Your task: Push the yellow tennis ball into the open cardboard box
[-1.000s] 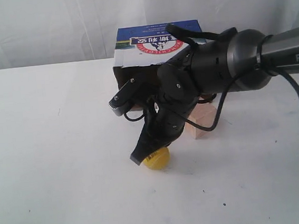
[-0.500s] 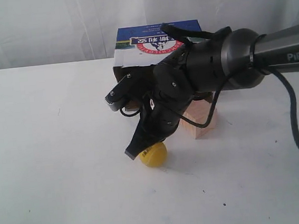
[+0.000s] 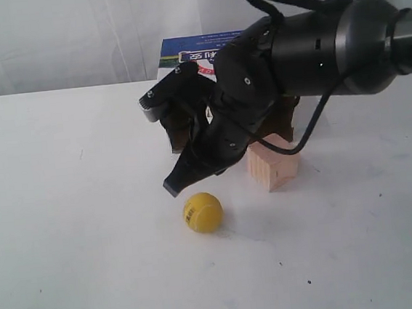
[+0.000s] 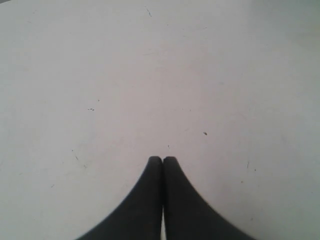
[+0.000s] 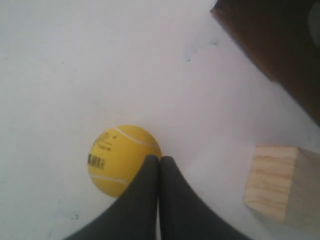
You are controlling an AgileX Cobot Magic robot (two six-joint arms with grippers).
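I see the right pincer clenched, its two black fingers pressed flat together with nothing between them. It hangs just above the small round yellow tennis ball, and the exterior view shows a thin gap between its tip and the ball. In the right wrist view the joined tips of the right pincer overlap one side of the yellow tennis ball, which shows a pale seam and a dark printed mark.

The ball rests on the white bench about midway across, nearer to me than the large open cardboard box with its blue-and-white printed top, which stands at the far edge. A pale wooden cube sits between the box and the ball, off toward the right edge and clear of the ball.

My left pincer is likewise clenched on nothing, over bare bench.
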